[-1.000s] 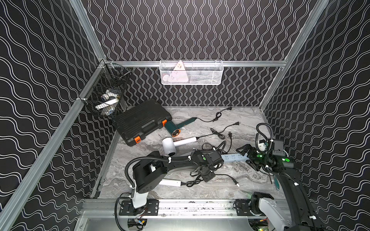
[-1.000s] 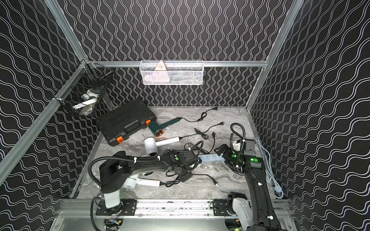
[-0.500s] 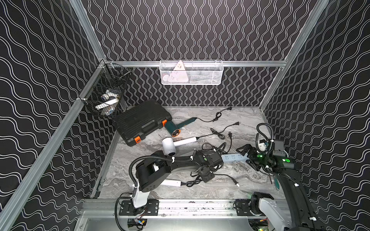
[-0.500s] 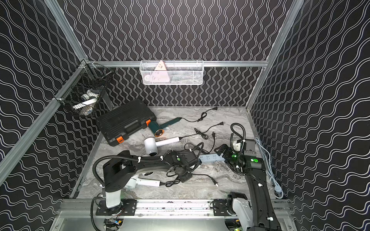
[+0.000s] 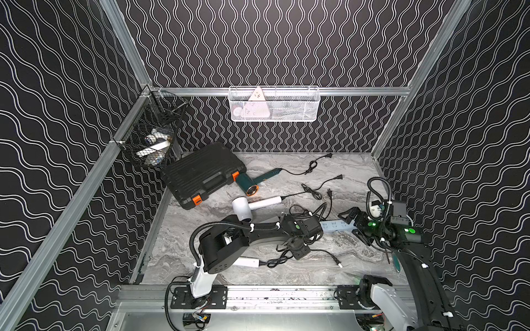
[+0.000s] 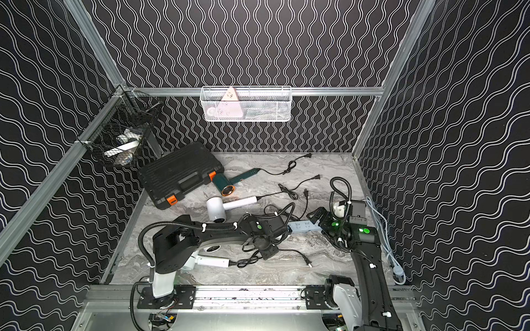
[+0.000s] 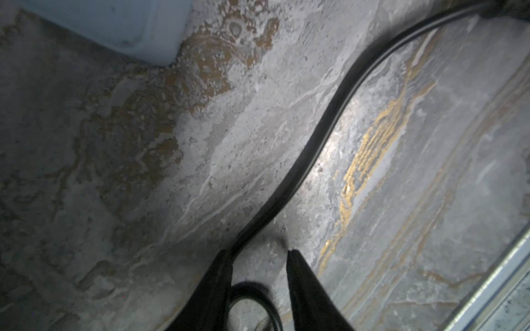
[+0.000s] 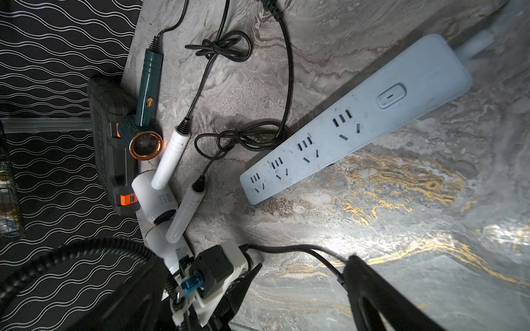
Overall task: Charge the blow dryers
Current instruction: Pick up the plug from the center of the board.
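Note:
A dark green blow dryer (image 5: 252, 183) (image 8: 147, 94) lies by the black case, a white one (image 5: 243, 207) (image 8: 156, 197) just in front of it. Another white dryer's handle (image 5: 246, 261) shows under my left arm. Thin black cords tangle across the marble floor. My left gripper (image 5: 298, 248) (image 7: 259, 252) points down over the tangle, open; a cord (image 7: 329, 123) runs past one fingertip and nothing is pinched. My right gripper (image 5: 354, 226) (image 8: 305, 262) hovers open at the end of the pale blue power strip (image 5: 338, 226) (image 8: 358, 120), whose sockets are all empty.
The black case with orange latches (image 5: 200, 174) sits at the back left. A black wire basket (image 5: 149, 137) hangs on the left wall and a white basket (image 5: 272, 106) on the back rail. A loose plug (image 5: 338, 263) lies near the front.
My left arm's elbow has shifted slightly to the right while its gripper stays over the cords. The right arm has not moved.

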